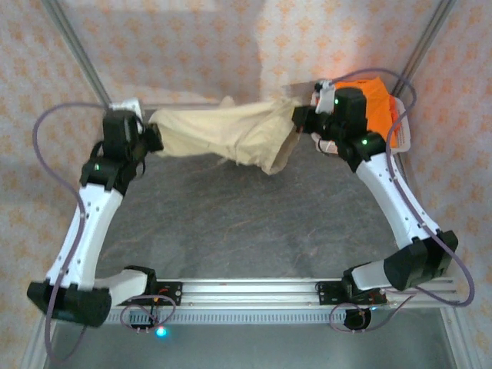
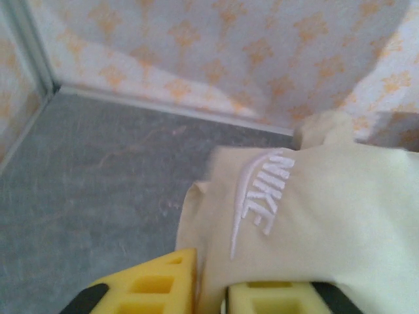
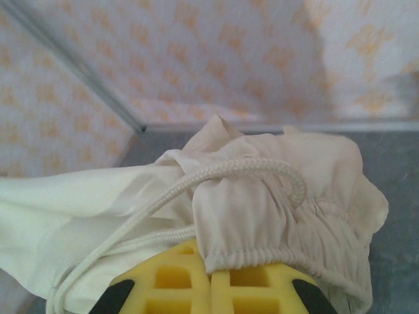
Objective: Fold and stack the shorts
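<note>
The beige shorts [image 1: 223, 138] were held stretched over the far bench [image 1: 246, 223], one end pinched by the left claw [image 1: 151, 132], the waistband [image 3: 262, 255] by the right claw [image 1: 301, 117], presumably for flattening before folding.

Beige shorts [image 2: 327, 222], white stitched NIKE logo [image 2: 272, 190] running vertically w/ swoosh alongside, fill the rt side over the grey table [image 2: 98, 196]. The fabric drops into the narrow gap btwn the yellow fingers [image 2: 190, 275] of the left gripper [image 2: 211, 278], which pinch it nearest the lens. A puckered bunch of cloth rises at the shorts' upper end, nr the table's far edge. Behind: white backdrop [image 2: 196, 52] w/ orange motifs. A metal rail [image 2: 29, 46] marks the table's far-left corner.
</note>
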### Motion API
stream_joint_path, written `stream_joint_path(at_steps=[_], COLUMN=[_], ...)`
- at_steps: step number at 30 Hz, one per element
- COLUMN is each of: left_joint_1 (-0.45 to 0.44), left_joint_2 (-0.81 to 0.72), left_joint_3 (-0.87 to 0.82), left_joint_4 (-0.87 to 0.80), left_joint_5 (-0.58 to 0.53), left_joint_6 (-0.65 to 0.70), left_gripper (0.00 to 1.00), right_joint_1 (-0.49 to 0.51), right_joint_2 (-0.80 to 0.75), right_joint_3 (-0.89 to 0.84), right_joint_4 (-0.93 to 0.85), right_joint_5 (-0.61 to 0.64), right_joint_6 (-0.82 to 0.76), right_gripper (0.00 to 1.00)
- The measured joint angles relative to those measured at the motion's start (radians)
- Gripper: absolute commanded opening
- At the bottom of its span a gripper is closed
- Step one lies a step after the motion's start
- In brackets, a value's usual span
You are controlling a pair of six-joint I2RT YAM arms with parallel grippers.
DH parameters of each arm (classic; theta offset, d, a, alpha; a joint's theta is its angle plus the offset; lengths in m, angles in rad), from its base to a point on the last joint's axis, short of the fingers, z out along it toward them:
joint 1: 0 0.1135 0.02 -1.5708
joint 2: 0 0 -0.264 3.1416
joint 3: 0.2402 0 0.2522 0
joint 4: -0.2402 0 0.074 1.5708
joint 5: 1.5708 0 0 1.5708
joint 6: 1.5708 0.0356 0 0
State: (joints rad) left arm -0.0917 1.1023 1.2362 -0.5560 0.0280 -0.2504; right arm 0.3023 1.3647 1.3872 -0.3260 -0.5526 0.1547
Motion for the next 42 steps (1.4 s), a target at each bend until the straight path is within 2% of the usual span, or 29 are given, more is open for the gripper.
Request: stream_joint_path(at_steps=[3, 6, 7, 9, 12, 15, 17, 20, 23, 28, 37, 42], left_joint_1=[0.000, 0.000, 0.000, 0.000, 0.000, 0.000, 0.000, 0.000, 0.000, 0.000, 0.000, 0.000], left_joint_2=[-0.126, -0.191, -0.213, -0.264, -0.347, -0.376, -0.360, -0.291, -0.196, -0.079, 0.005, 0.006], left_joint_3=[-0.260, -0.438, -0.469, -0.485, -0.481, -0.469, -0.466, -0.467, -0.478, -0.531, -0.591, -0.593], left_joint_4=[0.043, 0.049, 0.045, 0.038, 0.050, 0.051, 0.053, 0.056, 0.080, 0.125, 0.210, 0.244], left_joint_5=[-0.019, -0.035, -0.038, -0.042, -0.045, -0.043, -0.034, -0.002, 0.050, 0.103, 0.149, 0.149], left_joint_6=[-0.083, -0.148, -0.165, -0.186, -0.209, -0.225, -0.236, -0.255, -0.281, -0.326, -0.357, -0.363], left_gripper=[0.59, 0.74, 0.78, 0.86, 0.93, 0.95, 0.95, 0.95, 0.96, 0.97, 0.99, 0.99], right_joint_1=[0.038, 0.151, 0.205, 0.294, 0.389, 0.404, 0.404, 0.401, 0.346, 0.198, -0.068, -0.146], right_joint_2=[-0.067, -0.105, -0.111, -0.113, -0.116, -0.162, -0.218, -0.282, -0.286, -0.251, -0.172, -0.085], right_joint_3=[-0.204, -0.389, -0.445, -0.518, -0.580, -0.607, -0.609, -0.595, -0.580, -0.587, -0.715, -0.794], right_joint_4=[0.007, -0.007, -0.020, -0.055, -0.118, -0.150, -0.159, -0.159, -0.143, -0.093, 0.130, 0.290], right_joint_5=[-0.039, -0.050, -0.055, -0.071, -0.104, -0.098, -0.051, 0.087, 0.193, 0.274, 0.232, 0.185], right_joint_6=[-0.015, -0.024, -0.024, -0.016, -0.010, 0.007, 0.021, 0.057, 0.120, 0.246, 0.510, 0.692], right_gripper=[0.15, 0.39, 0.48, 0.60, 0.68, 0.75, 0.77, 0.76, 0.77, 0.78, 0.76, 0.70])
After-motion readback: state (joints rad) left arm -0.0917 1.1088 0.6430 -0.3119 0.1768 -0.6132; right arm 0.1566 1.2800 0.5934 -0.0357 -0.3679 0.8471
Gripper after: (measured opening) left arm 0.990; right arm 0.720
